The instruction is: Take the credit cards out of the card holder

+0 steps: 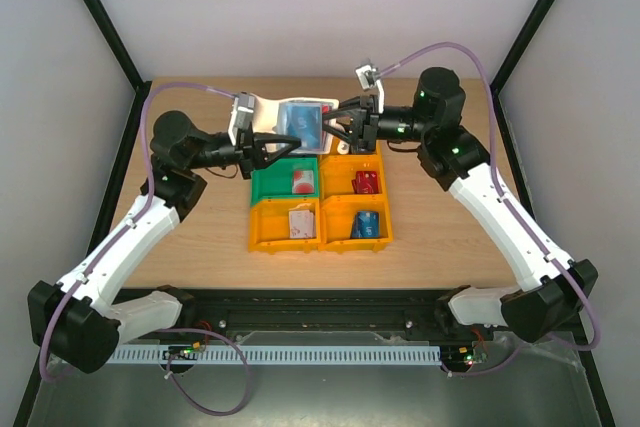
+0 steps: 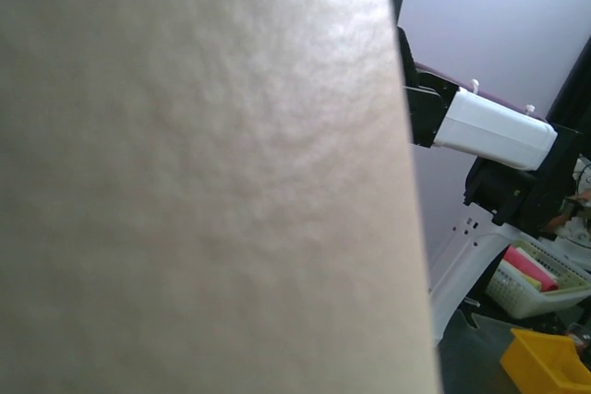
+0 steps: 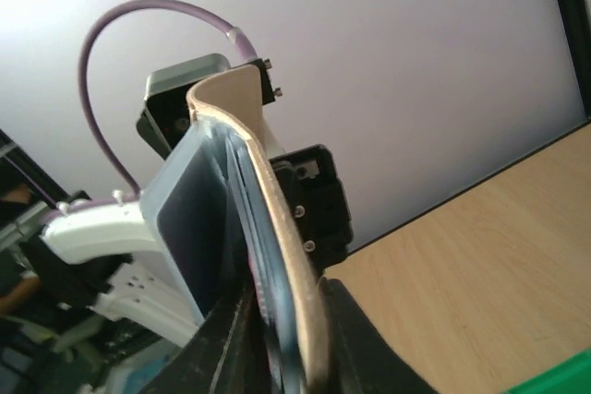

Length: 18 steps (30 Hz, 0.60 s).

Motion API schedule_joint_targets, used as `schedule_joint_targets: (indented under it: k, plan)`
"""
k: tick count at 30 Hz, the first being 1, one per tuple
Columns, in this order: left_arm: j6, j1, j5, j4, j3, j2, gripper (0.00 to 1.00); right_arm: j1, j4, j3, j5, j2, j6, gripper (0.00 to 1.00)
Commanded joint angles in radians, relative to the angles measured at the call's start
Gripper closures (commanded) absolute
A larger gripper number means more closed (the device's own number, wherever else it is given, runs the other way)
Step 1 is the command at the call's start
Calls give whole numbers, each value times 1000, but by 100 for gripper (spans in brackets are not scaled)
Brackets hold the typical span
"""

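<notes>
The card holder (image 1: 264, 108) hangs in the air above the bins, held between both arms. A teal-blue credit card (image 1: 303, 125) shows in its face. My left gripper (image 1: 272, 150) is shut on the holder's left part. In the left wrist view the holder's pale back (image 2: 203, 173) fills nearly everything and hides the fingers. My right gripper (image 1: 336, 132) pinches the right end. In the right wrist view the holder (image 3: 282, 200) stands edge-on, its tan flap and the blue cards (image 3: 251, 256) squeezed in my right gripper (image 3: 291, 357).
Under the holder stand a green bin (image 1: 270, 187) with a red-white card (image 1: 304, 183) and three orange bins (image 1: 345, 163) with a red card (image 1: 367, 182), a whitish card (image 1: 301, 222) and a blue card (image 1: 368, 225). Bare wood lies either side.
</notes>
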State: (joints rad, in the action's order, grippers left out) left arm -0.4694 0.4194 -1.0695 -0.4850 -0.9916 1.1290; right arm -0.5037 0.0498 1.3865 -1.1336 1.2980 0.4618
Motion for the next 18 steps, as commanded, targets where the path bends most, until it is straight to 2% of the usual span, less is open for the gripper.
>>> schedule_joint_targets:
  k: [1,3,4,5,6,7,8,11,13,15,18]
  plan:
    - [46,16,5,-38,-30,-15,98,-11,-32,-30,-41,27,47,95]
    - [66,20,58,14,-27,-15,97,-13,-79,-38,-31,34,79,98]
    - [71,21,128,41,-27,-15,82,-13,-98,-40,-19,35,92,98]
    - [73,19,194,73,-26,-18,52,-13,-90,-33,35,35,86,98]
    - [88,18,254,110,-25,-20,37,-13,-44,-18,104,34,60,98]
    - [107,16,316,140,-26,-23,27,-13,17,6,185,36,25,98]
    - [130,12,374,174,-23,-26,22,-13,92,32,271,41,-9,98]
    - [204,-2,538,252,-3,-40,14,-14,302,116,529,80,-68,98]
    - [235,-7,636,293,13,-49,12,-15,404,163,689,105,-64,98]
    - [256,-13,697,308,35,-55,12,-16,480,191,783,127,-55,98]
    - [266,-14,710,319,64,-61,12,-26,531,254,846,149,-31,98]
